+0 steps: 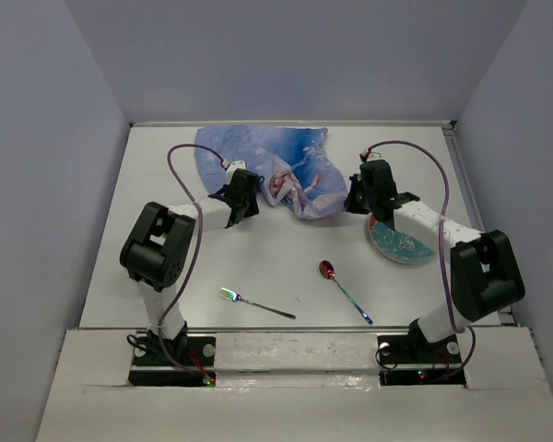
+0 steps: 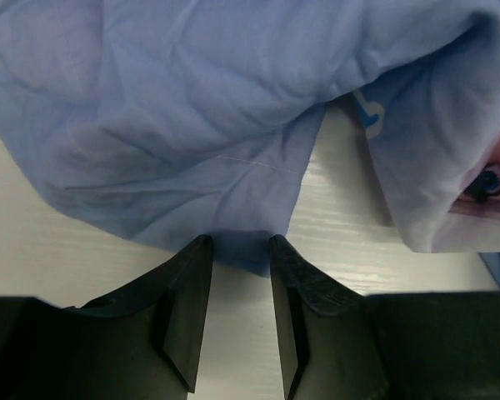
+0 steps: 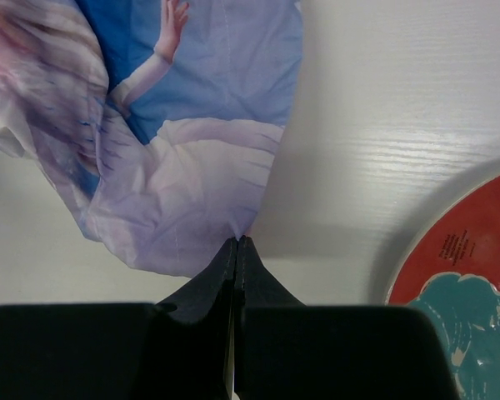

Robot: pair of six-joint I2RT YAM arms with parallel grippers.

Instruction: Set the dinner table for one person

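Blue placemat point(image 1: 249, 152) crumpled far side; plate point(image 1: 401, 244) (right), fork point(image 1: 258, 306), spoon point(image 1: 347, 295) near.

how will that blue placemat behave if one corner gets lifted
Probably floppy: the placemat lies bunched with soft folds. It looks thin, so it should drape and drag rather than lift flat. Pushed, it would likely wrinkle further, not slide.

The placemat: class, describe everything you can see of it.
The placemat is thin blue cloth printed with a cartoon princess, crumpled and partly folded over. It lies at the far middle of the white table. The open left gripper straddles its near edge; the shut right gripper seems to pinch its right edge.
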